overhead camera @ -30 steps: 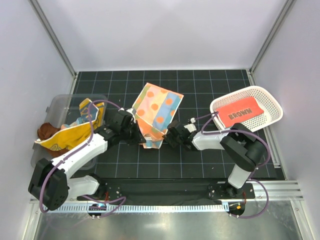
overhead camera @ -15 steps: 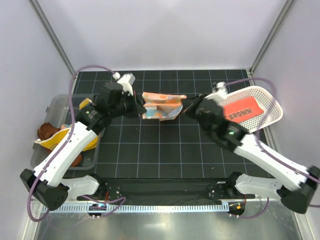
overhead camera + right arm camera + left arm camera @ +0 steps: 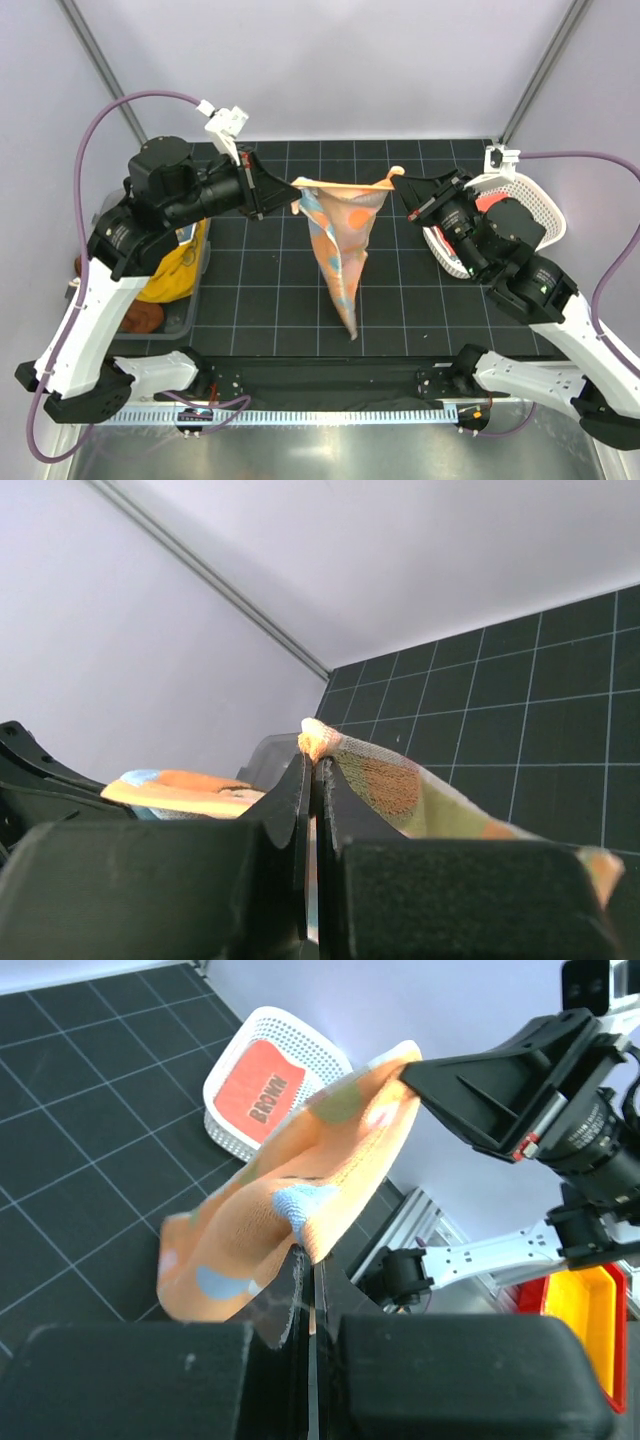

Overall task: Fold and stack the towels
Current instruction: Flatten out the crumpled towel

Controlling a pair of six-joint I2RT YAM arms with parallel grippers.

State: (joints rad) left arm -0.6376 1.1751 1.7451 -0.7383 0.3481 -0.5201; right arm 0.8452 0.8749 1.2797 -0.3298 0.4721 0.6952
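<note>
Hanging from the left gripper [image 3: 292, 203] and right gripper [image 3: 400, 186], each clamped on one top corner, the towel [image 3: 340, 250] could slip free if stretched too hard.

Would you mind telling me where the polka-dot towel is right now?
In the top view the polka-dot towel hangs mid-air at centre, upper corners pinched by the left claw and right claw, tip drooping toward the black grid mat.

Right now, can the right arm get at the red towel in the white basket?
Probably not: the right gripper is shut on a corner of the polka-dot towel, stretched to the left gripper. The red towel lies uncovered in the white basket beside that arm.
</note>
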